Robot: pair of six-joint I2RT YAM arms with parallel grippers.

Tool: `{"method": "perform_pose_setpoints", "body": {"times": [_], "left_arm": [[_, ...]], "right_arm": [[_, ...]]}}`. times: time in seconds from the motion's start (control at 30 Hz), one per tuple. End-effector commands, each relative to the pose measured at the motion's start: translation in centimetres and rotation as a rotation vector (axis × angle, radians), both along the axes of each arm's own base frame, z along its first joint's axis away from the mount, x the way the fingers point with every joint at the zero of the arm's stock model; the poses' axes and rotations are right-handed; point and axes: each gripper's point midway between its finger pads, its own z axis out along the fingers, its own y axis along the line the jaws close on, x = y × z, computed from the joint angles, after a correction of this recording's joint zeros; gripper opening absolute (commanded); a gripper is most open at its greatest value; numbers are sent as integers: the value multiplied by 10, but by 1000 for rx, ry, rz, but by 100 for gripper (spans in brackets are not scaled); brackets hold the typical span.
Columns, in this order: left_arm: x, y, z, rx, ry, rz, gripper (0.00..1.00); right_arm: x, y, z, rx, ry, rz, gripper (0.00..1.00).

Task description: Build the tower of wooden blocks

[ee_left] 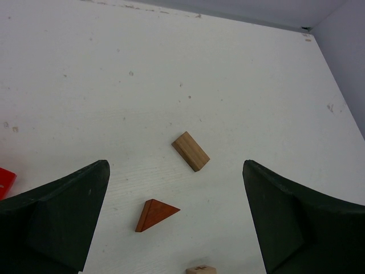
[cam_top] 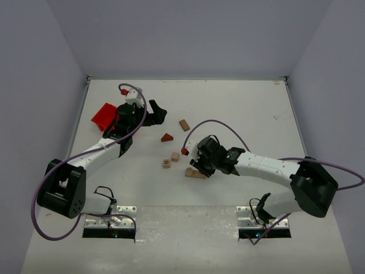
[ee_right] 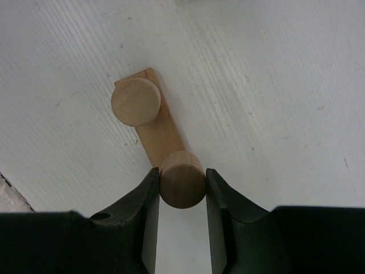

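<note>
My right pincer (ee_right: 182, 197) grips a wooden cylinder (ee_right: 182, 178) upright at the near end of the plank (ee_right: 163, 134); a second cylinder (ee_right: 136, 101) stands at the far end; a crooked release could topple mine.

Both the left arm (cam_top: 97, 151) and the right arm (cam_top: 262, 164) are white tubular links joined by chunky black housings, with a large black block far behind each gripper. The left gripper (ee_left: 175, 164) and the right gripper (ee_right: 182, 174) have matte, near-black wedge-shaped fingers (ee_left: 63, 217), and one right finger carries a small round hole (ee_right: 100, 216). A purple cable (cam_top: 214, 121) loops back from behind each gripper, where a small red part (cam_top: 185, 151) sits, toward silver base plates (cam_top: 128, 210) with screw holes.
</note>
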Motion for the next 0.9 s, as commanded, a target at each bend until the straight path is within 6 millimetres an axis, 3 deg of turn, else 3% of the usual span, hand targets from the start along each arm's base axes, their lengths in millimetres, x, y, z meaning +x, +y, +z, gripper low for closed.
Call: {"method": "perform_pose_setpoints", "body": {"times": [0.0, 0.87], "left_arm": [[3, 4, 18, -24, -56, 12, 100], [0, -2, 19, -33, -61, -29, 100]], "right_arm": [[-2, 2, -3, -7, 25, -8, 19], [-2, 13, -5, 61, 14, 3, 24]]}}
